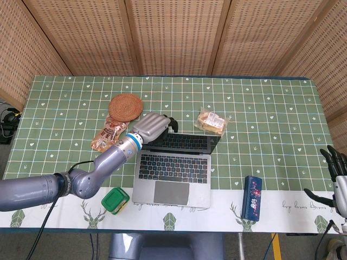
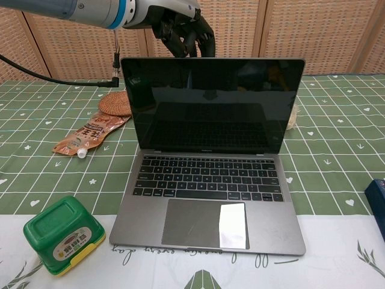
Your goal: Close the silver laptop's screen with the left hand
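Observation:
The silver laptop (image 1: 172,172) (image 2: 207,180) lies open at the table's front middle, its dark screen (image 2: 212,105) tilted forward over the keyboard. My left hand (image 1: 152,126) (image 2: 180,30) is behind the screen's top left edge, its fingers pressing on the back of the lid. It holds nothing. My right hand (image 1: 337,179) hangs at the far right off the table's edge, fingers spread and empty; the chest view does not show it.
A green lidded box (image 1: 115,201) (image 2: 62,234) stands left of the laptop's front. A round woven coaster (image 1: 126,106) and a snack pouch (image 1: 110,132) lie behind left. A wrapped snack (image 1: 211,121) lies behind right. A blue box (image 1: 252,197) stands to the right.

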